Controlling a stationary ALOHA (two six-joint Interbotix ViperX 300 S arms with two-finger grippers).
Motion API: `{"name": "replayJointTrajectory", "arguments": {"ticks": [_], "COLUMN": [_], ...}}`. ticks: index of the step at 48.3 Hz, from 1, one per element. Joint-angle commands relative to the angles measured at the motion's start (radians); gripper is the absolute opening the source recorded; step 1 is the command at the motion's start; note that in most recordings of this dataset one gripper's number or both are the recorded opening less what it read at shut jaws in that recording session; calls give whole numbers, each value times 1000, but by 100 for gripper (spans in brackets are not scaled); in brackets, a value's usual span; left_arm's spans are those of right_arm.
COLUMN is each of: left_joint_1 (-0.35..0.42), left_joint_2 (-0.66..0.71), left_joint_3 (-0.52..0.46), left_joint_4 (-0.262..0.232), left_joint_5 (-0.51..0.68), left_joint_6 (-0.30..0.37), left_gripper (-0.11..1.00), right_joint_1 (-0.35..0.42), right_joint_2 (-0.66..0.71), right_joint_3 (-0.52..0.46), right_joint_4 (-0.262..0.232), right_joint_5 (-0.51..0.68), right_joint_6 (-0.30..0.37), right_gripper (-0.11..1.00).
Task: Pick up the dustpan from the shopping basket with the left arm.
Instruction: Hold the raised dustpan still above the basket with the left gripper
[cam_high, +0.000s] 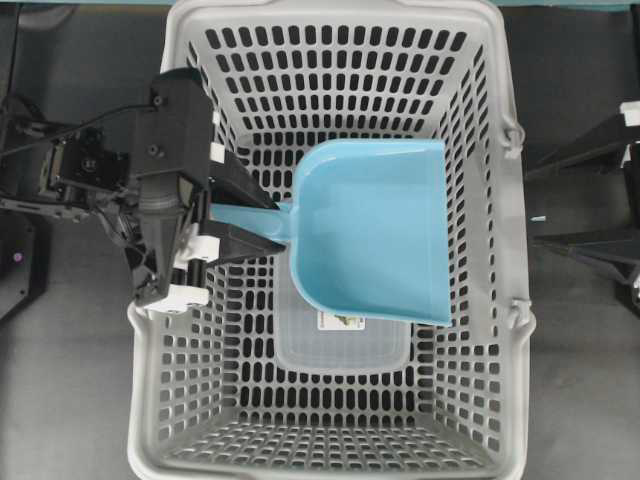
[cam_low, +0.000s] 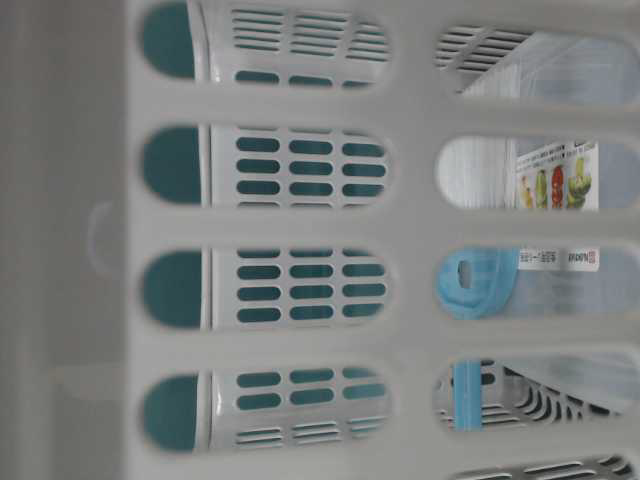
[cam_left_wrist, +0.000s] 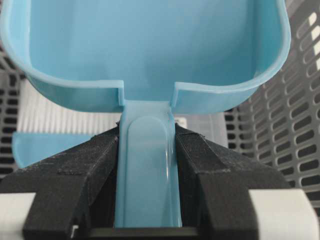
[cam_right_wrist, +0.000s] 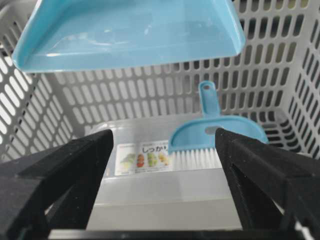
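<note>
Dustpan (cam_high: 375, 230) hangs above the floor of the shopping basket (cam_high: 200, 400), its wide tray toward the basket's right wall and its thin handle pointing left in the overhead view. The left pincer (cam_left_wrist: 147, 165) is closed on that handle, one black finger pressed to each side just behind the tray, as the left wrist view shows plainly. From the right wrist camera the dustpan is seen from its open front, clear of everything under it. Beneath it a clear plastic container (cam_right_wrist: 150, 190) with a printed label lies on the basket floor, and a blue hand brush (cam_right_wrist: 212, 137) with white bristles rests upon the container. The right pincer (cam_right_wrist: 165, 175) stands wide apart, holding nothing.
</note>
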Motion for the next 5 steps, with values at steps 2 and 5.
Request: {"name": "replayJointTrajectory", "arguments": {"ticks": [2,5], "left_joint_1": [0,0], "left_joint_2": [-8,-8], "left_joint_3": [-6,-3], "left_joint_4": [3,3], "left_joint_5": [-14,-17], "left_joint_6": [-12,-17], "left_gripper": [28,28], "right_joint_1": [0,0], "right_joint_2": [5,5], "right_joint_3": [-11,-11], "right_joint_4": [3,3], "right_joint_5": [-11,-9], "right_joint_6": [2,2], "right_gripper": [78,78]}}
